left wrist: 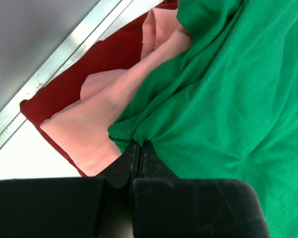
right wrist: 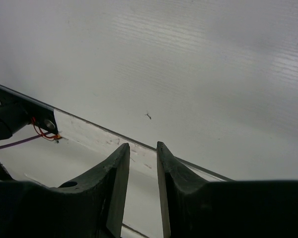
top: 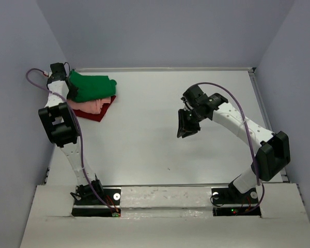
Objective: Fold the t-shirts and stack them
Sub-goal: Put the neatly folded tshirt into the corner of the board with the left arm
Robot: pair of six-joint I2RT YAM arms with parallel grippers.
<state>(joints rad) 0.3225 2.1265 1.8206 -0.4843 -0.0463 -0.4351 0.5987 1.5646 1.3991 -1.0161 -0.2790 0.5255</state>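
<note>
Clamping a bunched fold of the green shirt (left wrist: 223,104), the left fingers (left wrist: 139,151) are pressed tight together at the far left corner of the table (top: 160,144). A metal rail (left wrist: 44,74) runs along the table's left edge there, and a corner of the red shirt (left wrist: 74,84) lies just beside it.

Three shirts sit in one loose pile in that corner. The green shirt is on top, with its long axis running left to right across the table and its free end toward the right. The pink shirt (top: 90,106) shows beneath its near edge. The red shirt is at the bottom, and one corner of it pokes out toward the near right.

To the right of the pile the table is bare white as far as the rail at its right edge, with only a tiny dark speck (right wrist: 147,115) on it.

The right fingers (right wrist: 126,158) hang over the middle of the table, well apart from the shirts. They point down and back toward the arm bases, with a narrow gap between them and nothing in their grip.
</note>
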